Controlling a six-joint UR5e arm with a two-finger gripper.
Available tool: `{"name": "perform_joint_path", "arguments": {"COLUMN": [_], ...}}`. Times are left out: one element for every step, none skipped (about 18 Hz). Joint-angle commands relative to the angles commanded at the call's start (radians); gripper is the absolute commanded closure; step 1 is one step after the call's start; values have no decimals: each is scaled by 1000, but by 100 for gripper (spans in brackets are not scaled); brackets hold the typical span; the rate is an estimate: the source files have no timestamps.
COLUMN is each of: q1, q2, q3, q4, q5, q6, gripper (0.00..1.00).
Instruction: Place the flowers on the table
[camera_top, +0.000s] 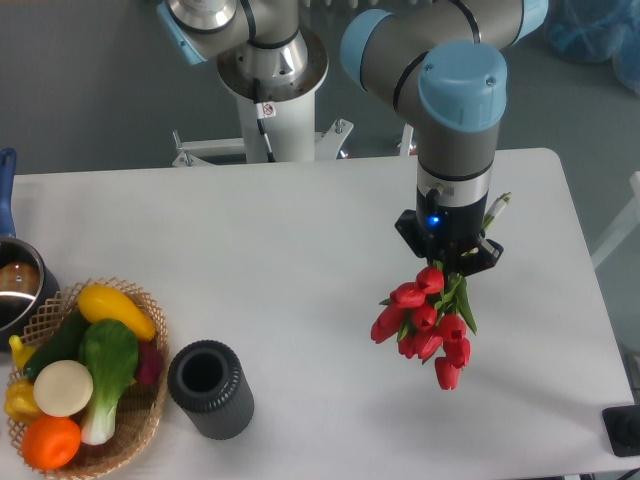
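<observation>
The flowers (425, 322) are not yet on the table (300, 250): the bunch hangs head-down at the right of centre in the frame, red buds at the bottom and the pale stems running up into the gripper (449, 262), whose jaws are closed around the stems near the leaves, with 1 stem end poking out to the upper right of the wrist. A soft shadow lies on the white surface below and to the right of the buds, so I judge that the bunch is held clear of the tabletop, though how high it hangs cannot be told from this 1 view. So the carrying part looks done or nearly so; what is left, as I read it, is to lower the bunch, let the jaws open and lift the arm away. The white surface under and around the buds shows nothing lying on it. The other things sit well apart at the lower left of the frame: a dark cylindrical cup (210, 388) standing upright with its mouth upward, a wicker basket (150, 420) of toy vegetables and fruit just beside it, and a pot (18, 285) with a blue handle at the left edge. None of these stands in the path downward.
</observation>
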Motion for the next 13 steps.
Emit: {"name": "perform_joint_path", "arguments": {"q1": [-3,-11,-20,-29,-38,-46,-55,-58,-66,-74,-77,-81,-83], "q2": [-2,-3,-3,-5,-6,-6,-3,1,5,8,11,14,18], "q3": [-3,-9,-14,-23,-35,-47,-69,-95,-107,-115,-126,-152,-173], "q4": [0,0,-5,-5,-5,-6,5,6,8,5,6,9,20], "q5": [0,2,3,6,9,9,12,9,9,9,12,6,6], "q6": [0,0,0,0,0,0,0,0,-2,-2,-6,-9,-11], "gripper": [100,100,100,99,99,98,98,98,98,98,98,98,99]}}
